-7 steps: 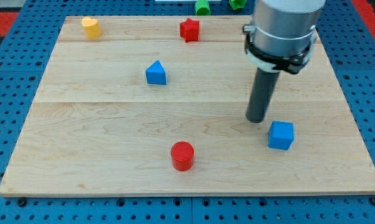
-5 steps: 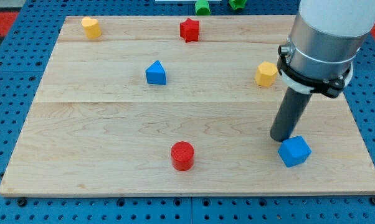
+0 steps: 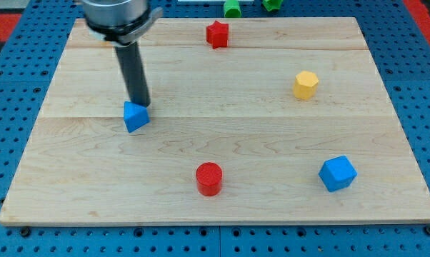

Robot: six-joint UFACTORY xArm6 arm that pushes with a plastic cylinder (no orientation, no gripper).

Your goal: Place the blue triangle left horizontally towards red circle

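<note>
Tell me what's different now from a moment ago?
My tip swung from the blue cube on the view's right over to the blue triangle and now touches its top edge. The triangle has slid left and down. The red circle, red star and yellow block stayed put.

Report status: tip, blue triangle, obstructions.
My tip touching blue triangle, on its upper right. Red circle lower right of it. Nothing between them.

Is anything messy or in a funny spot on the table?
Mostly tidy. Two green blocks sit off the wooden board, past its top edge. The blue triangle looks turned askew, with my tip right at its upper edge.
</note>
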